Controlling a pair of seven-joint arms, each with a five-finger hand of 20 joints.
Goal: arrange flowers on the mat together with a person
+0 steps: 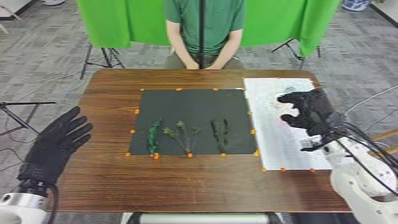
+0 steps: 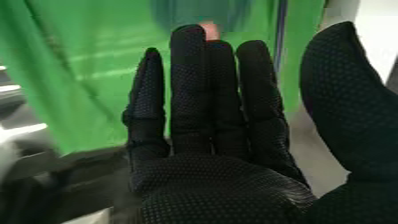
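In the head view, a dark grey rectangular mat (image 1: pixel 187 107) lies on the brown wooden surface (image 1: pixel 178 185), with small orange markers (image 1: pixel 156 156) along its edges. Side by side on the near half of the mat lie three sprigs: a bright green leafy sprig (image 1: pixel 154 137) at left, a branching sprig with thin pale stems (image 1: pixel 181 124) in the middle, and a dark green narrow-leaved sprig (image 1: pixel 220 134) at right. To the right of the mat is a long white sheet (image 1: pixel 275 135). The right hand (image 1: pixel 311 111), gloved in black, is over the far half of this sheet, fingers partly open. The left hand (image 1: pixel 53 145), also in a black glove, is at the surface's left edge, wide with straight fingers

In the right wrist view, the right hand (image 2: pixel 213 190) has straight fingers, its thumb well apart from them, and holds nothing
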